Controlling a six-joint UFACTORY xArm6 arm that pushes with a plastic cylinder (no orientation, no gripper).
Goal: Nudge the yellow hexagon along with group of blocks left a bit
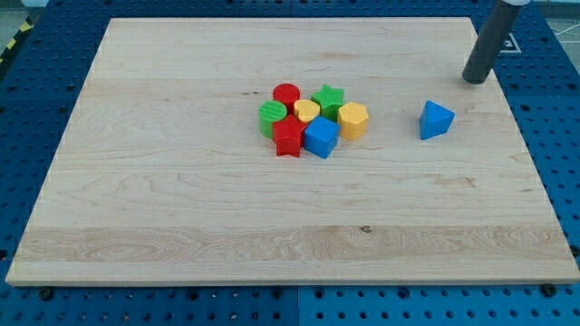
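Seven blocks huddle at the middle of the pale wooden board: from the view's left, a green cylinder, a red cylinder, a red star, a small yellow heart, a blue cube, a green star and the yellow hexagon on the cluster's right edge. Farther right, well apart, sits a blue pyramid-like block. My tip stands near the view's upper right, beyond that pyramid; there are no jaws to open or close. All blocks look like matte plastic; the board is smooth grained wood. Pushing leftward off-centre could spin the hexagon, scatter the stars, or drag the pyramid along.
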